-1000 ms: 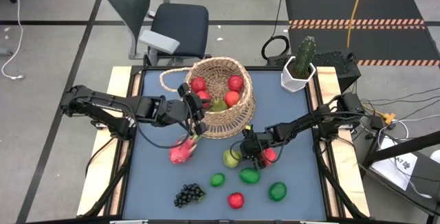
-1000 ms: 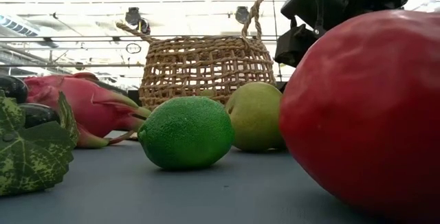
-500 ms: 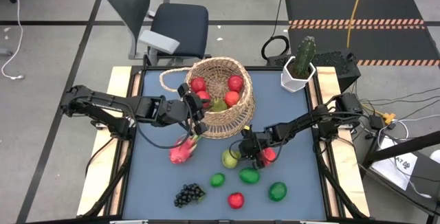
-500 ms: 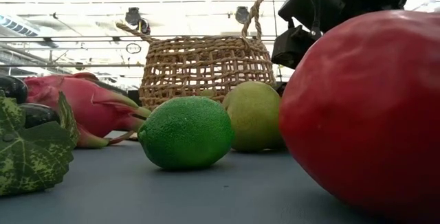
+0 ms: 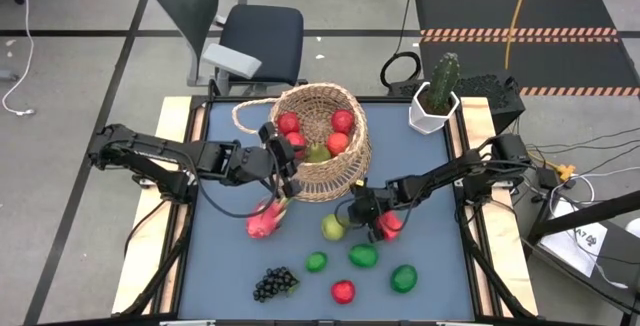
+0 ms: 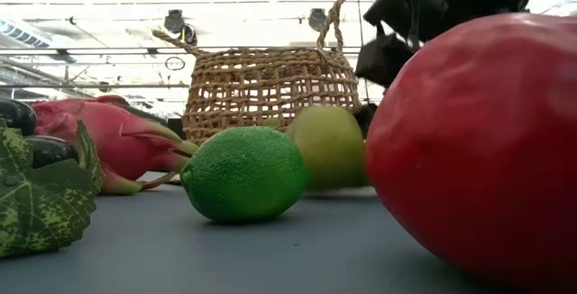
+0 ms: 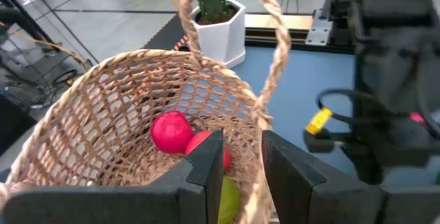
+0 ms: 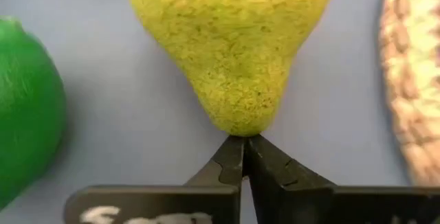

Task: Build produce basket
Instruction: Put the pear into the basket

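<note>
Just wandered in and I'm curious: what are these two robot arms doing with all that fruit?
They are filling the round woven wicker basket with fruit. The left gripper grips the basket's rim; several red and green fruits already lie inside. The right gripper is shut at the narrow tip of a yellow-green pear on the blue table. More fruit waits nearby.

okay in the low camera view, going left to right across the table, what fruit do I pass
Grape bunch with its leaf → pink dragon fruit → lime → green pear → big red apple. The basket stands behind the lime and the pear.
</note>
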Motion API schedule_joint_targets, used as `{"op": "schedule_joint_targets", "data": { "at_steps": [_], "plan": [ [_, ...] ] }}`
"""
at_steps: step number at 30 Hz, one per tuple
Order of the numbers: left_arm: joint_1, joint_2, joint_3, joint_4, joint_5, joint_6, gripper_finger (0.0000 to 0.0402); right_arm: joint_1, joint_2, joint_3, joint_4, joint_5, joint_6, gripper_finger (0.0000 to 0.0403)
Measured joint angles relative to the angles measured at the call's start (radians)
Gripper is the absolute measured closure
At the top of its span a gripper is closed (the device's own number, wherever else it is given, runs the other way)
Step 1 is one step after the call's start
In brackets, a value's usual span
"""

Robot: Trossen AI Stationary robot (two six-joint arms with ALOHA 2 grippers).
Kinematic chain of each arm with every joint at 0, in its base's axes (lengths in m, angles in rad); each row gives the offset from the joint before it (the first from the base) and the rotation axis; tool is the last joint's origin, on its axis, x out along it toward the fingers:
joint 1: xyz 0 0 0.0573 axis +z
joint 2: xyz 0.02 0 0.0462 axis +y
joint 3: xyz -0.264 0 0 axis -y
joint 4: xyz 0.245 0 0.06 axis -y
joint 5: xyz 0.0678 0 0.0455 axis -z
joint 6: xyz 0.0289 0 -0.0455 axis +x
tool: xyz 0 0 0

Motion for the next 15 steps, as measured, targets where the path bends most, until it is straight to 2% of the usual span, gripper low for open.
{"op": "schedule_joint_targets", "data": {
  "at_steps": [7, 11, 15],
  "plan": [
    [-0.042, 0.000, 0.000, -0.005, -0.006, -0.007, 0.0300, 0.001, -0.128, 0.003, 0.016, 0.000, -0.033, 0.0400],
    [-0.060, 0.000, 0.000, -0.060, -0.080, -0.013, 0.0300, 0.000, -0.208, 0.003, 0.023, 0.045, -0.028, 0.0401],
    [-0.070, -0.009, 0.000, -0.154, -0.145, -0.081, 0.0300, 0.009, -0.285, 0.004, 0.024, 0.109, 0.009, 0.0402]
  ]
}}
